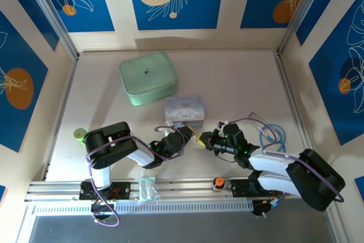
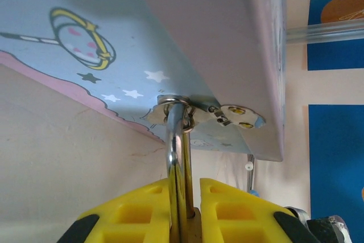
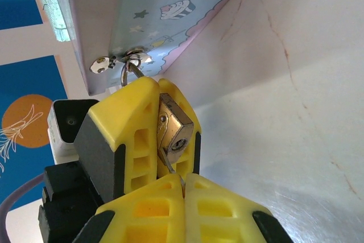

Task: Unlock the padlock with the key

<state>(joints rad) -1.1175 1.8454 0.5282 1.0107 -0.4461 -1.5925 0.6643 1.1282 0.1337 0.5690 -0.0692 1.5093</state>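
The small brass padlock (image 3: 173, 126) hangs by its silver shackle (image 2: 177, 152) from the hasp of the pale blue cartoon tin (image 1: 185, 109). My left gripper (image 2: 187, 185) is shut on the padlock's body, with its yellow fingers (image 3: 136, 123) on either side. My right gripper (image 3: 183, 178) is shut on the thin key (image 3: 169, 164). The key's blade slants up to the lower left edge of the padlock, just beside the round keyhole (image 3: 180, 145) and not inside it. In the top view both grippers meet in front of the tin, around the padlock (image 1: 197, 136).
A mint-green case (image 1: 148, 77) lies behind the tin. An orange knob (image 1: 218, 183) and a clear plastic bag (image 1: 147, 188) sit on the front rail. A green object (image 1: 79, 135) is at the far left, and a blue cable loop (image 1: 273, 135) is at the right.
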